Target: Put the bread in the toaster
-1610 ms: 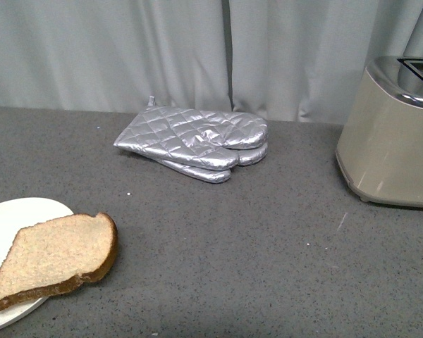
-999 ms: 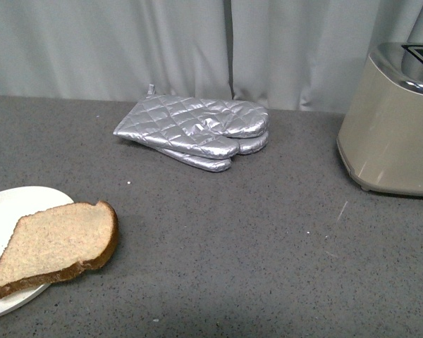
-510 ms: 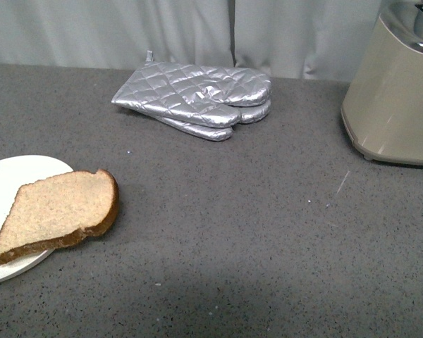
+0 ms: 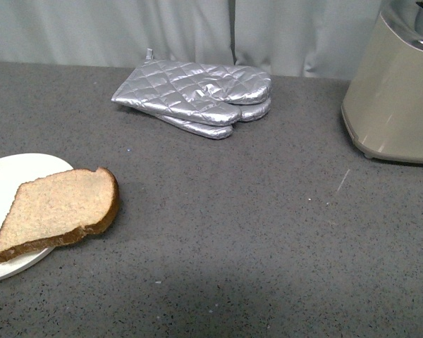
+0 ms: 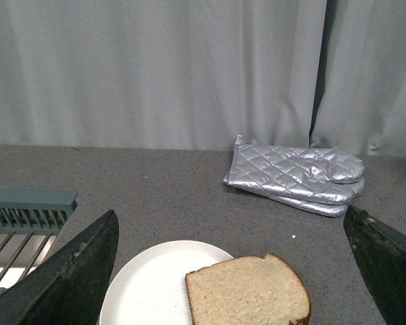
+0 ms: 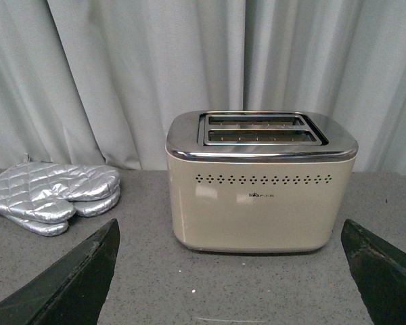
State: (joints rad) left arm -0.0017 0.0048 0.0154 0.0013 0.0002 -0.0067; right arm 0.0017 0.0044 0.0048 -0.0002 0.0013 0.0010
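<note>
Bread [image 4: 56, 211] has kept its place on the white plate [image 4: 3, 176]. Only the front view has shifted, tipping down over the last moments until the toaster [image 4: 391, 91] top is nearly cut off, then settling. Judgement: the task has not begun and the pick remains to be done. The slice lies flat, its rounded crust end overhanging the plate rim onto the grey counter [image 4: 254, 232]. Its long axis runs from the near plate side toward the toaster side, rounded end leading. It sits just ahead of and below the left gripper [image 5: 230, 215], whose fingers are spread wide and empty. The right gripper [image 6: 230, 227], likewise spread and empty, faces the toaster squarely, slots upward. Silver oven mitts [image 4: 194, 95] lie well beyond the bread.
</note>
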